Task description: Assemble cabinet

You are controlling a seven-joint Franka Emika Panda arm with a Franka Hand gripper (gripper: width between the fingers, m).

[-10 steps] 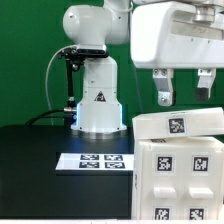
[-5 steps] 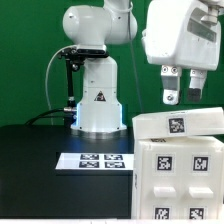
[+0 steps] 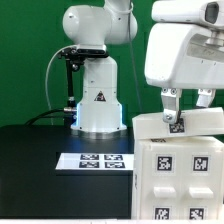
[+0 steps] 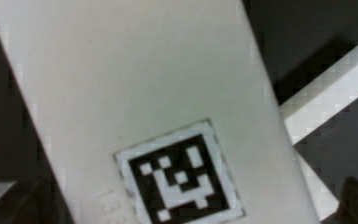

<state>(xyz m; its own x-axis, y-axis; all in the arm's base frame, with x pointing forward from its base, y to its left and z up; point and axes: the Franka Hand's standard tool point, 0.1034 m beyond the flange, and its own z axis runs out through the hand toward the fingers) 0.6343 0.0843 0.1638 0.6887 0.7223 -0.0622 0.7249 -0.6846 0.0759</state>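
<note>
The cabinet box (image 3: 178, 175) is matte white with several square tags on its front and stands at the exterior view's lower right. A white slab panel (image 3: 200, 120) with tags on more than one face lies slightly tilted on top of it. My gripper (image 3: 189, 104) hangs just above this panel with its fingers (image 3: 171, 104) spread apart, and the finger on the exterior view's left reaches down to the panel near one tag. In the wrist view the panel (image 4: 140, 90) fills the picture and one tag (image 4: 181, 182) is close. Nothing is held.
The marker board (image 3: 95, 160) lies flat on the black table in front of the robot base (image 3: 98, 105). A black cable stand is at the exterior view's left of the base. A green wall is behind.
The gripper has come down a little closer to the top panel.
</note>
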